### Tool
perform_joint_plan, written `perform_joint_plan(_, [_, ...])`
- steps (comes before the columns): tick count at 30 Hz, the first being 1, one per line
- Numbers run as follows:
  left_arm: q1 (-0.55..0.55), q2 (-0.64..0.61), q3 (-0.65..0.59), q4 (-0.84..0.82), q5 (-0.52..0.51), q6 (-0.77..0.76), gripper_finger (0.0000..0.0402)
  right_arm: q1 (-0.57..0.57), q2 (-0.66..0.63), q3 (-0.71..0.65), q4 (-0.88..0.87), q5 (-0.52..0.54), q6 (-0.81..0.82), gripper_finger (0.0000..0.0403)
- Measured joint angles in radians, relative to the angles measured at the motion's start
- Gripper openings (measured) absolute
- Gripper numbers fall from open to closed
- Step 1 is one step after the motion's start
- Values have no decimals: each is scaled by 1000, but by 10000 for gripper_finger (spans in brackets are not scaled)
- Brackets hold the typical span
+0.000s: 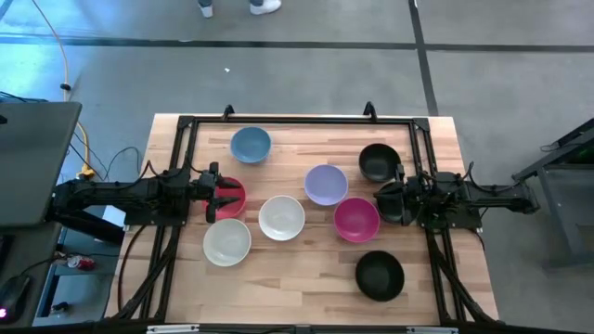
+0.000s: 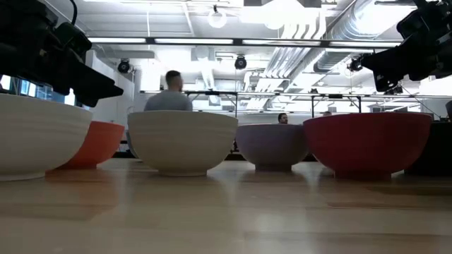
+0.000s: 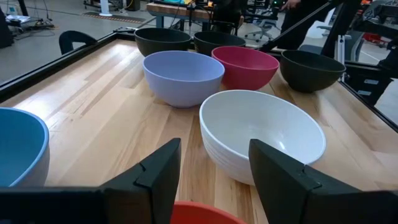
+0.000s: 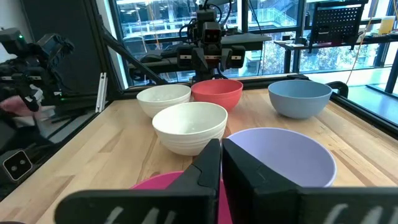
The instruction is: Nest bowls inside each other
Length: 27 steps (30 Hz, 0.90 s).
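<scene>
Nine bowls sat on the table: three black (image 1: 378,161) (image 1: 380,276) (image 1: 392,201), two white (image 1: 281,217) (image 1: 226,242), one blue (image 1: 251,145), one lavender (image 1: 326,184), one magenta (image 1: 356,219) and one red (image 1: 232,191). Two dark arms reached in, one left, one right.

Bright, even light from long white ceiling lamps (image 2: 212,40), soft short shadows under the small round bowls on the pale wooden table (image 1: 306,269), big windows (image 4: 186,25) glowing behind, near cream ribbed bowl (image 2: 32,134) blurry up close, far room hazy.
</scene>
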Motion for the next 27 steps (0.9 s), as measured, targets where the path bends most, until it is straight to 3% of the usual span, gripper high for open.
perform_joint_plan(27, [0,0,0,84,-25,0,179,0,0,0,0,0,-6,7])
